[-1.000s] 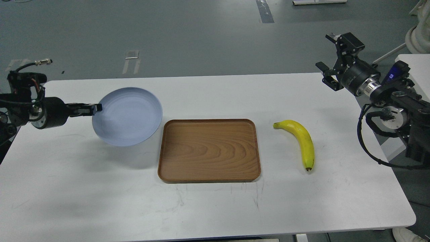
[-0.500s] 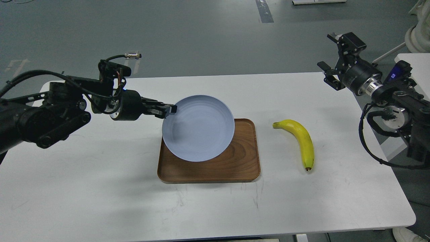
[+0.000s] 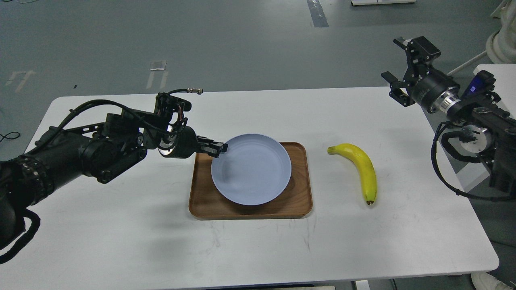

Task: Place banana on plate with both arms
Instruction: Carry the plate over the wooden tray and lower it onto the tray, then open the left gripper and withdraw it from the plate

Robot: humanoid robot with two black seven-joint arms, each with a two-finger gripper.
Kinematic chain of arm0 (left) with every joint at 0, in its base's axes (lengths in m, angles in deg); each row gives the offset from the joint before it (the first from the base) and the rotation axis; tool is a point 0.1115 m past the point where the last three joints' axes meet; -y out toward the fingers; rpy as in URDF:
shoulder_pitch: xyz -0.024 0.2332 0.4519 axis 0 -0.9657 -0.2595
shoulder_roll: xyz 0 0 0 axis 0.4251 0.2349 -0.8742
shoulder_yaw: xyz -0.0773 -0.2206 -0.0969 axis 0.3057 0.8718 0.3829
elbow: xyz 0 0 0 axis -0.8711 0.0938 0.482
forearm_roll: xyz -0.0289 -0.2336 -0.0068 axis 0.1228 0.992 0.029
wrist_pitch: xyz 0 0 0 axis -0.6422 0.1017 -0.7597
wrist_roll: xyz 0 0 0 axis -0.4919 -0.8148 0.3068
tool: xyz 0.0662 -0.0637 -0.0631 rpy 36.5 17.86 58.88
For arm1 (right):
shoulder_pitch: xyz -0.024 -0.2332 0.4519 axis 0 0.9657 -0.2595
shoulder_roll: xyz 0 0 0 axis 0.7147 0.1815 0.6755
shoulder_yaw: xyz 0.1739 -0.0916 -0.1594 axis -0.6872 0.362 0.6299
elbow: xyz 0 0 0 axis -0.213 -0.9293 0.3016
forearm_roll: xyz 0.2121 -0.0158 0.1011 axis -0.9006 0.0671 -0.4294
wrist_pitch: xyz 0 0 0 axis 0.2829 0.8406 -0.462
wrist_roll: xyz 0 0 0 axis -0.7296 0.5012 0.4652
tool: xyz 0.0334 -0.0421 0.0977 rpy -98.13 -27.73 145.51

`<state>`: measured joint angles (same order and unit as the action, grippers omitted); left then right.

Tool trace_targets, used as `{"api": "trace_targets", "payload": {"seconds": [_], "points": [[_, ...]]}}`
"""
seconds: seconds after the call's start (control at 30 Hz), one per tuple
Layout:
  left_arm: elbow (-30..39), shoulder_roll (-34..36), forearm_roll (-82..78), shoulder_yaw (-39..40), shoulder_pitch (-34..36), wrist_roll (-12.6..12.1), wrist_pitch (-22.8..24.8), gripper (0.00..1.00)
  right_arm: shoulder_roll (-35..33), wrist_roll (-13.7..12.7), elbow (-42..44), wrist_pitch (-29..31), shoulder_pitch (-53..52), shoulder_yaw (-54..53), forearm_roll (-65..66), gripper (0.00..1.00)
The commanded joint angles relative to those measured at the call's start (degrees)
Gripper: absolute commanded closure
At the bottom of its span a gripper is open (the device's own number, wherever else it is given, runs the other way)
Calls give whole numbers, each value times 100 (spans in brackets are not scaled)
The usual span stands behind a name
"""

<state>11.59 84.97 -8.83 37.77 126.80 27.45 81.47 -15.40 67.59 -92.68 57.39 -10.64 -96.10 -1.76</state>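
At centre left, the left gripper (image 3: 219, 149) pinches the left rim of the plate (image 3: 252, 171) over the tray (image 3: 300, 203). The banana (image 3: 365, 167) lies right of centre on the table (image 3: 121, 233). At upper right, the right gripper (image 3: 397, 70) hangs with fingers apart.

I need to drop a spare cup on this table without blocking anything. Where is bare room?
Bare tabletop runs along the near edge, in front of the tray. The strip between tray and banana is narrow. It is crowded where the left tool grips the plate.
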Motion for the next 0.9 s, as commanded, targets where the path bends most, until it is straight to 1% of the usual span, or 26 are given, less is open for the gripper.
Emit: {"api": "trace_targets", "payload": {"seconds": [0.0, 0.57, 0.63, 0.7, 0.73, 0.77, 0.8, 0.83, 0.87], "points": [[-63, -90, 21, -2, -8, 0, 6, 100, -7, 0, 5, 1, 8, 0, 0, 0], [-247, -328, 29, -63, -34, 0, 6, 99, -24, 0, 5, 1, 35, 0, 0, 0], [-273, -328, 29, -63, -34, 0, -3, 82, -24, 0, 5, 1, 44, 0, 0, 0], [-273, -328, 29, -63, -34, 0, -3, 75, -24, 0, 5, 1, 44, 0, 0, 0], [-273, -328, 29, -63, -43, 0, -3, 65, -24, 0, 5, 1, 44, 0, 0, 0], [-273, -328, 29, -63, -43, 0, -3, 59, -24, 0, 5, 1, 44, 0, 0, 0], [-273, -328, 29, -63, -43, 0, -3, 48, -33, 0, 5, 1, 44, -9, 0, 0], [-273, -328, 38, -55, -43, 0, -11, 34, -24, 0, 5, 1, 44, -9, 0, 0], [-273, -328, 47, -55, -34, 0, -11, 27, -33, 0, 5, 1, 44, -9, 0, 0]]}}
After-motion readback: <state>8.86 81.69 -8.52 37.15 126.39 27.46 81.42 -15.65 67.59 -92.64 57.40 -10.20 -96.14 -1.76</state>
